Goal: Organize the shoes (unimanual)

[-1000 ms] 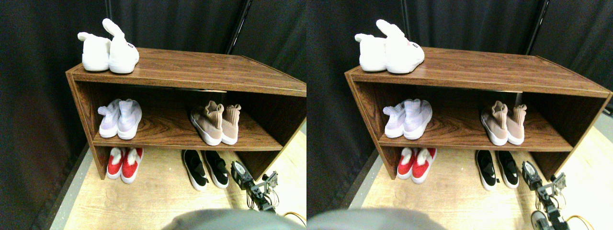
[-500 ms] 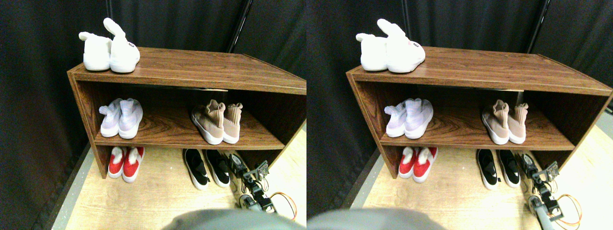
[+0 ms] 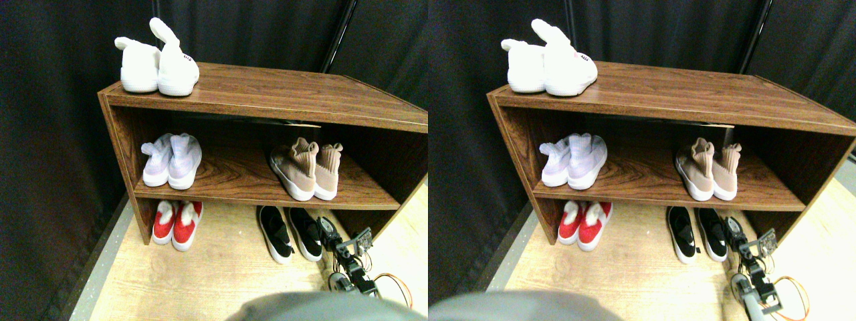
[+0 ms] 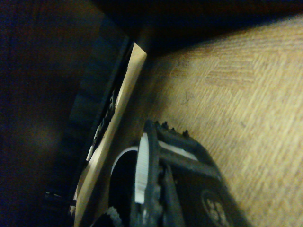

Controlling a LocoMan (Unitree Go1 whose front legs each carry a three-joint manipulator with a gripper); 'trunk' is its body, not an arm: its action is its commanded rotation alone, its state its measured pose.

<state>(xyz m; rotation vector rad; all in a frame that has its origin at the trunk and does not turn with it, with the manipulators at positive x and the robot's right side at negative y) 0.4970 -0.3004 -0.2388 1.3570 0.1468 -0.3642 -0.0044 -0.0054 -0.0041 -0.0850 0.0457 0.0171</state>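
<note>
We cannot tell if our right gripper [image 3: 329, 226] is open or closed; it sits low on the pale wood floor [image 3: 221, 274], just beside the low black slip-on shoes with white soles [image 3: 290, 232]. Above them, the tan knit sneakers with white soles [image 3: 307, 170] stand on the middle board of the brown wooden shoe rack [image 3: 267, 100].
</note>
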